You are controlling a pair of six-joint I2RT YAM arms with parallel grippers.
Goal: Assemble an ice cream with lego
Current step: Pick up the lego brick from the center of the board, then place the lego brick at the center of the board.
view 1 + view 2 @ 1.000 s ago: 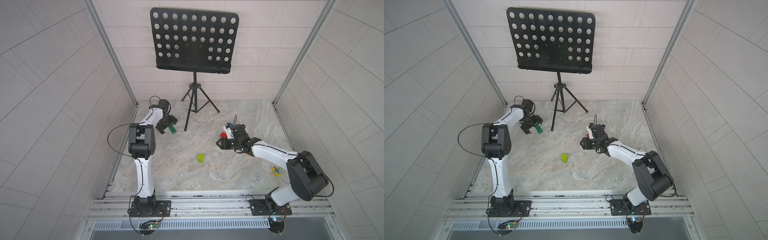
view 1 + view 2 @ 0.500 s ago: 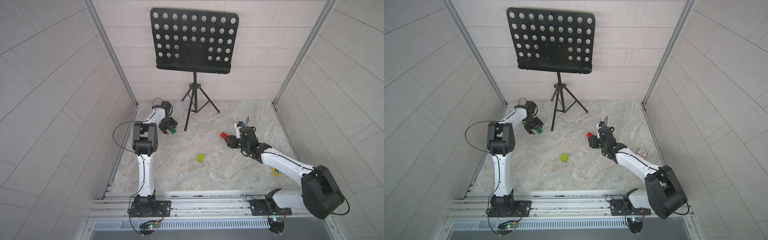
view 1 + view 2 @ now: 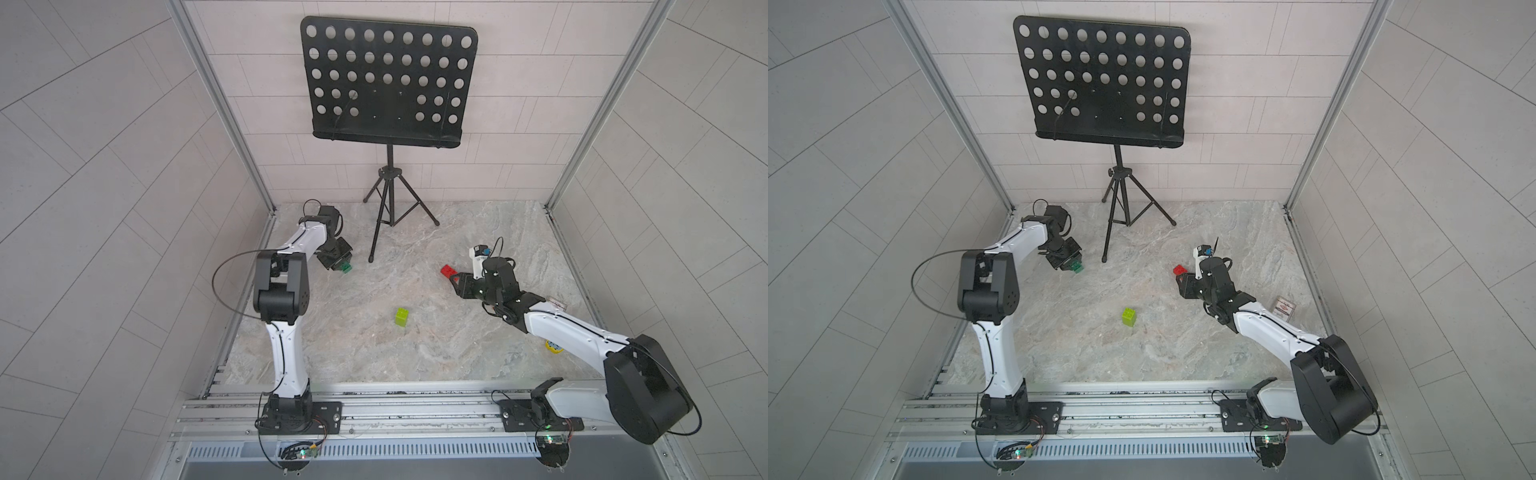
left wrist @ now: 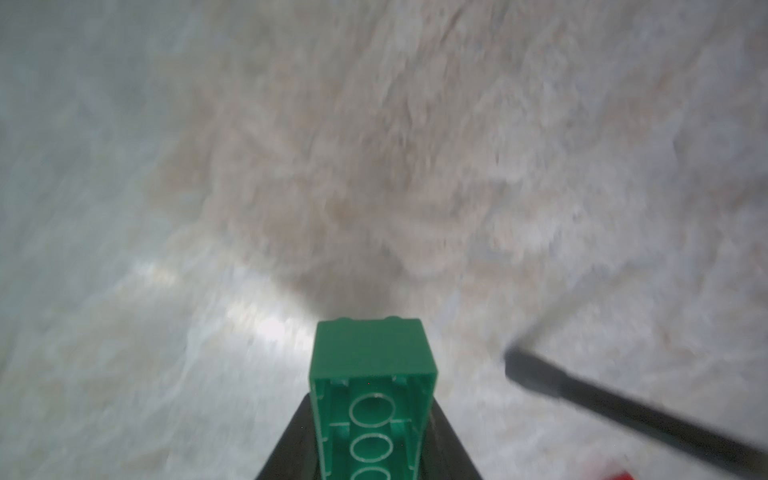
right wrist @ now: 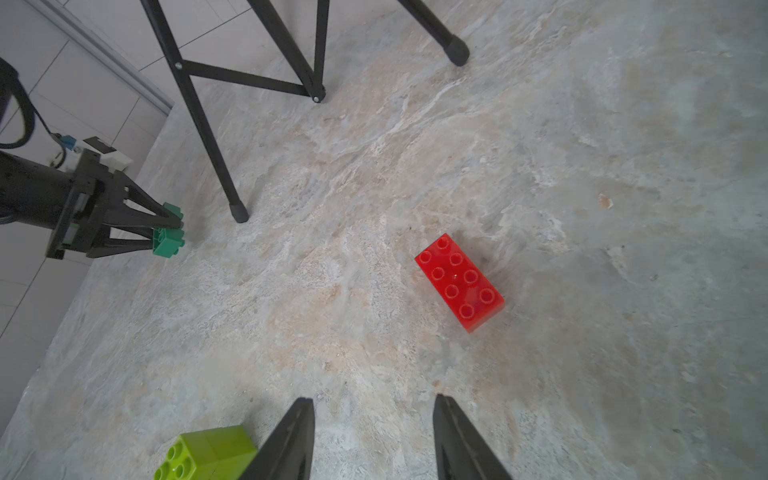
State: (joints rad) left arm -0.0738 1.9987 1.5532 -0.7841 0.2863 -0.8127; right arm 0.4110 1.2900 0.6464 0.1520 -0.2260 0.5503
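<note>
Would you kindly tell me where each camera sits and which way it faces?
Both top views: high above the front rail, looking down at the marble floor; left arm and right arm whole.
Left wrist: behind the left tool, looking along the green brick it grips; only finger sides show.
Right wrist: behind the open right tool, facing the red brick; fingertips show.
Shared: both wrist views show the green brick.

The table (image 3: pixel 415 357) is marbled beige and grey. The stack (image 3: pixel 402 318) is lime green. A glossy red brick (image 5: pixel 459 282) lies at two o'clock from it, and a dark green brick (image 4: pixel 370 365) at ten. The stand (image 3: pixel 388 79) is black, patterned with round holes. The arms (image 3: pixel 286 353) are white with black joints. The card (image 3: pixel 1284 307) is white, printed red.
</note>
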